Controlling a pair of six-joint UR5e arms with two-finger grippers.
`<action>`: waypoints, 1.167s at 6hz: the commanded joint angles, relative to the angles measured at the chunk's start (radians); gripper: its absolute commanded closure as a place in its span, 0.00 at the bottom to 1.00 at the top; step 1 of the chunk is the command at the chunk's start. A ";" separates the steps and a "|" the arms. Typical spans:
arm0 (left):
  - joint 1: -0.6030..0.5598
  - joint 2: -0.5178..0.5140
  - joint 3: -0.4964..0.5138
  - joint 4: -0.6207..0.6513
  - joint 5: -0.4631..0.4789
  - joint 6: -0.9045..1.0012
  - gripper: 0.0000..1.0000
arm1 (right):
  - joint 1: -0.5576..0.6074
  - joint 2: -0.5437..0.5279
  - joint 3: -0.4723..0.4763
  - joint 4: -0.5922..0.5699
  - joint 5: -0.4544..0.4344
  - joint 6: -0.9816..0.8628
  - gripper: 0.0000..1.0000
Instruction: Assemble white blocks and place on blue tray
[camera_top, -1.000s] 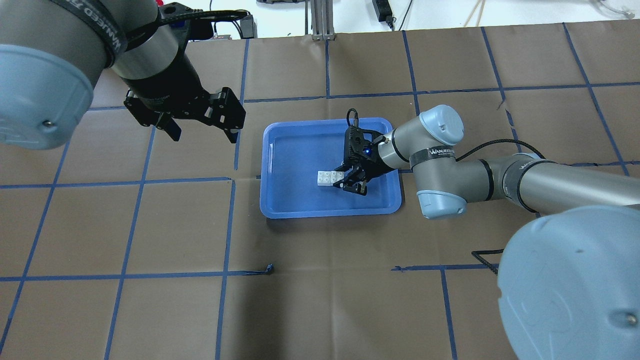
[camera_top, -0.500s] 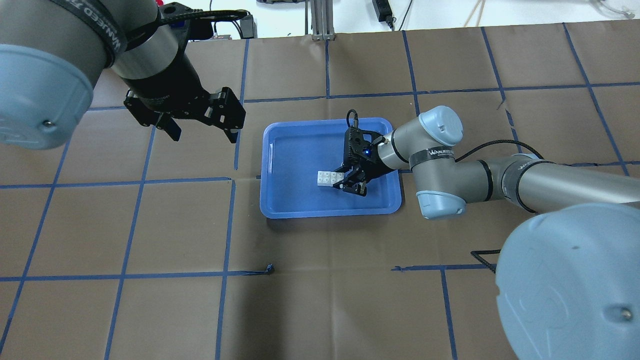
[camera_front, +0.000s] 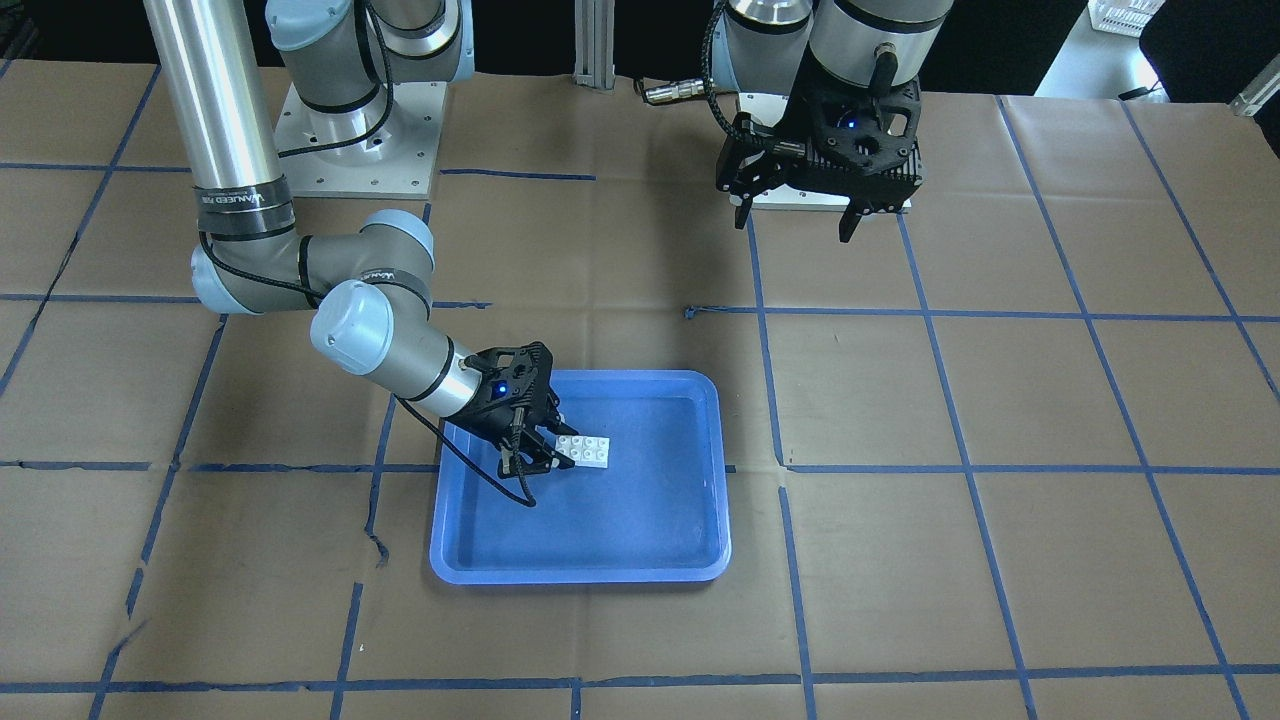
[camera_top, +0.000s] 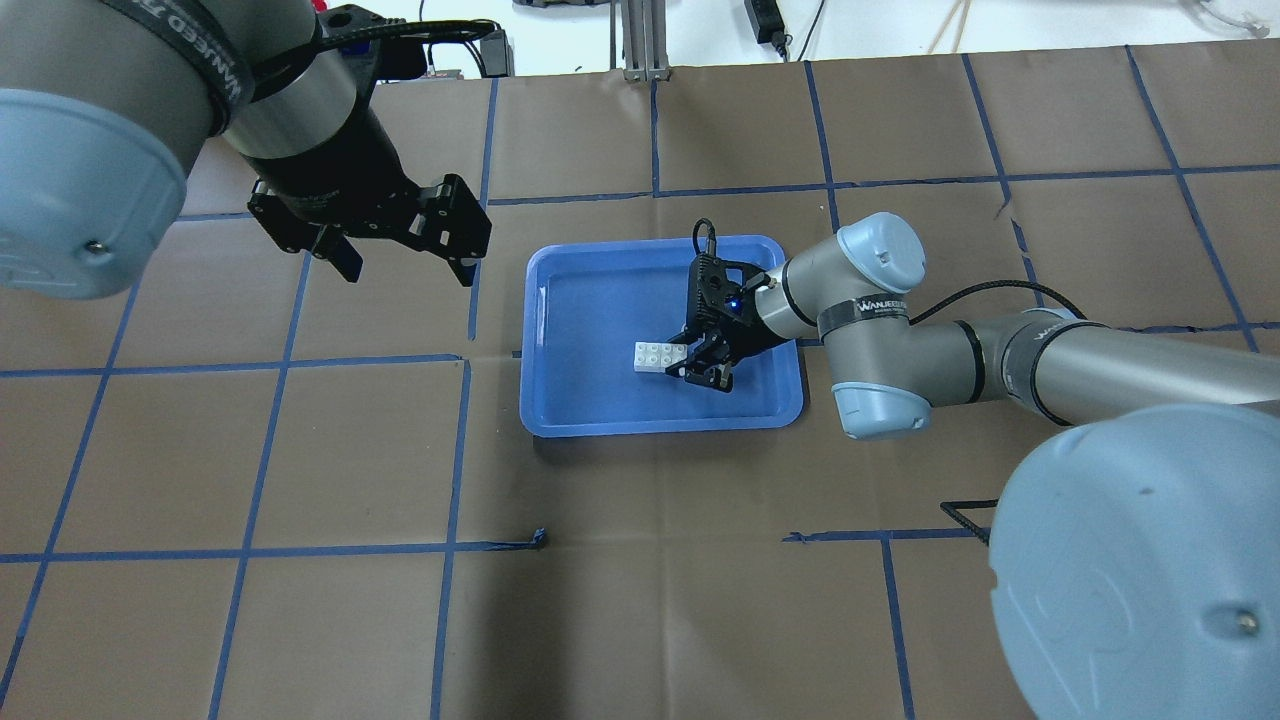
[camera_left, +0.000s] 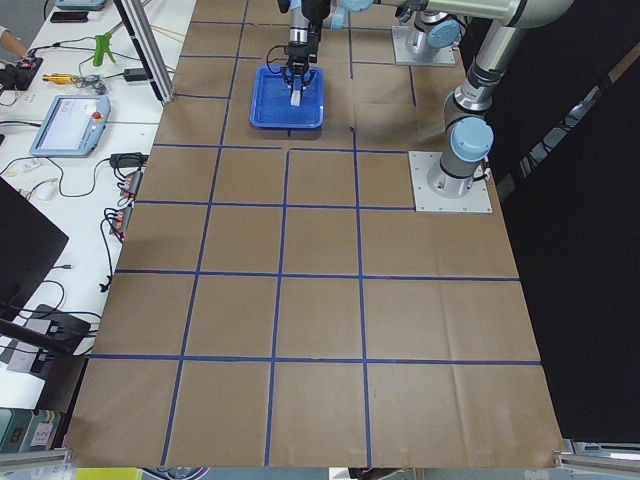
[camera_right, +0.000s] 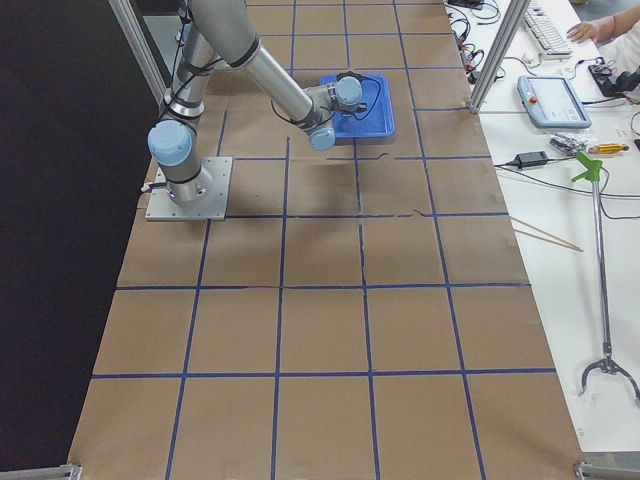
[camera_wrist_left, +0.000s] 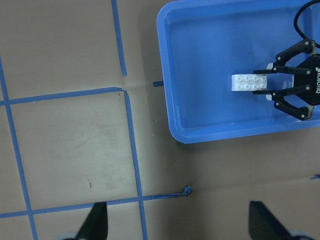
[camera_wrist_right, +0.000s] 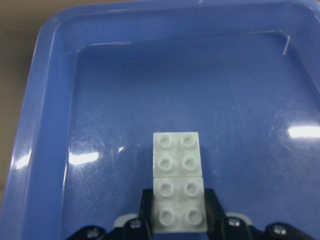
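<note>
Two white blocks (camera_top: 655, 356) joined end to end lie on the floor of the blue tray (camera_top: 560, 425). They also show in the front view (camera_front: 585, 451), the left wrist view (camera_wrist_left: 248, 82) and the right wrist view (camera_wrist_right: 178, 165). My right gripper (camera_top: 686, 360) reaches low into the tray and is shut on the near end of the blocks, one finger on each side (camera_wrist_right: 145, 210). My left gripper (camera_top: 405, 250) is open and empty, held high over the table to the left of the tray.
The tray (camera_front: 580, 575) sits mid-table on brown paper marked with a blue tape grid. My right arm's elbow (camera_top: 880, 300) lies low beside the tray's right rim. Tools and a tablet lie on side benches (camera_left: 70, 120).
Almost nothing. The right arm's upper links shifted very slightly; the gripper and the white blocks stay in the same place in the tray. The left arm has not moved.
</note>
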 joint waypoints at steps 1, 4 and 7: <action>0.001 0.000 0.001 0.000 0.000 0.000 0.01 | 0.000 0.000 0.001 0.001 0.000 0.001 0.67; 0.001 0.000 0.002 0.000 0.000 0.000 0.01 | 0.000 0.000 0.001 0.001 0.005 0.001 0.57; 0.001 0.000 0.002 0.000 0.002 0.000 0.01 | 0.000 0.000 -0.002 0.003 0.010 0.001 0.51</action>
